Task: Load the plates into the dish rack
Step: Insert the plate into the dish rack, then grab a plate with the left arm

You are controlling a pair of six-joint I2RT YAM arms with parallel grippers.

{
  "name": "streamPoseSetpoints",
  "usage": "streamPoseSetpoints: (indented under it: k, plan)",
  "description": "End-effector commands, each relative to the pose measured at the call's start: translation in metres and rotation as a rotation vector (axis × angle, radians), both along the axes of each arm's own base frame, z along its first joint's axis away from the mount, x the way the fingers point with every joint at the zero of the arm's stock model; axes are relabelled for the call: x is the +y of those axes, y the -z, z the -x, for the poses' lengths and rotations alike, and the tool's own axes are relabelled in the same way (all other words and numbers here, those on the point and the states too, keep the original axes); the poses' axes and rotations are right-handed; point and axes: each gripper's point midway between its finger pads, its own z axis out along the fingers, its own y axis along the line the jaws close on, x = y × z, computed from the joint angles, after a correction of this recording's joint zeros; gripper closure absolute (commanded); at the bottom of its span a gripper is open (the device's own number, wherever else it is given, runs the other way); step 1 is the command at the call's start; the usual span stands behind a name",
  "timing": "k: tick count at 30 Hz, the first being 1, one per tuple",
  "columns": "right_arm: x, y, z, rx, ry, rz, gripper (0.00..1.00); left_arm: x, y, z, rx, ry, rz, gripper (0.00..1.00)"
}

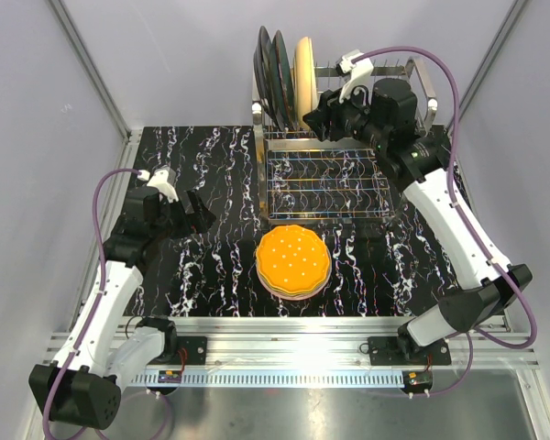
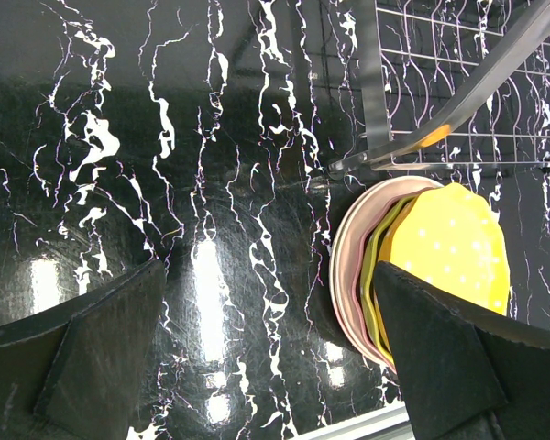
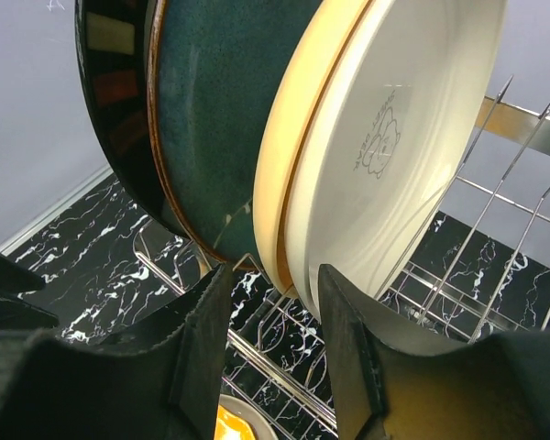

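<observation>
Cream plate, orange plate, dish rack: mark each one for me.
cream plate (image 1: pixel 303 64), top external view, its upper edge.
orange plate (image 1: pixel 293 259), top external view, centre of its dotted face.
dish rack (image 1: pixel 325 183), top external view, bare lower wire tier.

The white-and-black left arm (image 1: pixel 105 293) bends low and forward, its black left gripper (image 1: pixel 194 213) spread wide with padded fingers (image 2: pixel 101 348) far apart, while the right arm (image 1: pixel 445 215) reaches far out, its right gripper (image 3: pixel 273 275) partly parted.
</observation>
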Motion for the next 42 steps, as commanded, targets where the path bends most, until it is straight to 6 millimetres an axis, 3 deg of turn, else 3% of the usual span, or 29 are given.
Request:
streamPoseSetpoints:
  k: [1, 12, 16, 17, 21, 22, 23, 25, 26, 28, 29, 31, 32, 37, 42]
  plan:
    - [-0.010, -0.042, 0.015, -0.089, 0.006, -0.036, 0.50, -0.003, -0.008, -0.006, -0.043, 0.014, 0.015, 0.01]
    - [-0.021, -0.066, 0.044, -0.123, -0.005, -0.080, 0.41, -0.003, -0.009, -0.006, -0.046, 0.014, 0.017, 0.01]
    - [-0.027, -0.074, 0.076, -0.128, -0.049, -0.122, 0.41, -0.002, -0.010, -0.006, -0.051, 0.009, 0.013, 0.01]
    - [-0.027, -0.063, 0.079, -0.112, -0.063, -0.118, 0.40, -0.001, -0.010, -0.006, -0.051, 0.006, 0.012, 0.01]
    - [-0.042, -0.057, 0.108, -0.120, -0.061, -0.125, 0.42, -0.001, -0.009, -0.006, -0.048, 0.004, 0.011, 0.01]
    - [-0.046, -0.063, 0.123, -0.131, -0.072, -0.150, 0.44, -0.001, -0.009, -0.006, -0.048, 0.009, 0.015, 0.01]
    - [-0.044, -0.048, 0.129, -0.102, -0.094, -0.143, 0.46, -0.002, -0.009, -0.006, -0.048, 0.012, 0.017, 0.01]
    - [-0.050, -0.044, 0.146, -0.099, -0.105, -0.165, 0.49, -0.004, -0.008, -0.006, -0.043, 0.023, 0.025, 0.01]
    - [-0.048, -0.025, 0.148, -0.064, -0.115, -0.154, 0.52, -0.006, -0.007, -0.006, -0.040, 0.031, 0.030, 0.01]
    - [-0.053, -0.015, 0.161, -0.048, -0.113, -0.174, 0.53, -0.013, -0.004, -0.005, -0.029, 0.074, 0.052, 0.01]
    - [-0.050, 0.007, 0.161, -0.008, -0.116, -0.165, 0.53, -0.016, -0.002, -0.004, -0.022, 0.089, 0.059, 0.01]
    - [-0.051, 0.020, 0.171, 0.017, -0.122, -0.199, 0.55, -0.027, 0.003, -0.001, 0.005, 0.150, 0.089, 0.01]
    - [-0.047, 0.041, 0.171, 0.051, -0.128, -0.195, 0.55, -0.031, 0.006, -0.001, 0.012, 0.170, 0.096, 0.01]
    - [-0.029, 0.090, 0.180, 0.157, -0.135, -0.194, 0.58, -0.054, 0.032, 0.010, 0.136, 0.262, 0.054, 0.01]
    - [-0.004, 0.152, 0.195, 0.273, -0.128, -0.126, 0.59, -0.073, 0.039, 0.021, 0.162, 0.347, 0.018, 0.01]
